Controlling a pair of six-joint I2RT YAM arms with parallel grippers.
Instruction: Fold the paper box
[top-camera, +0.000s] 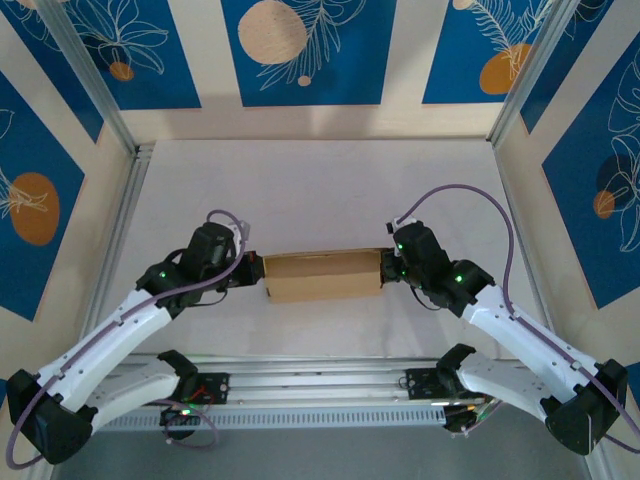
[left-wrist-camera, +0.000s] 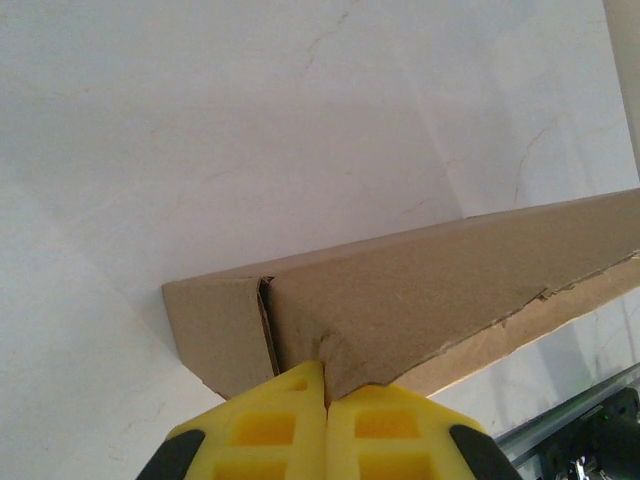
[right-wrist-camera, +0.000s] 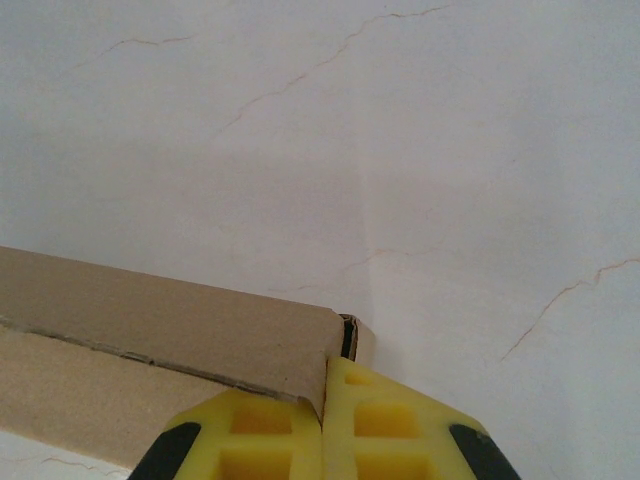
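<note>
Plain brown corrugated paper box held up above table centre: long, shallow, matte, with a ragged cut edge along one flap. At its 9 o'clock end, left gripper, blocky yellow fingers with square pockets, pressed tight together against the corner. At 3 o'clock, right gripper, likewise squeezed together at the end flap. Cardboard nipped in both seams. Box length cut off in both wrist views. White, faintly veined table beneath.

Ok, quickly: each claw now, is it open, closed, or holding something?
Left claw: closed, pinching the left end of the paper box.
Right claw: closed, pinching the right end of the same box.
</note>
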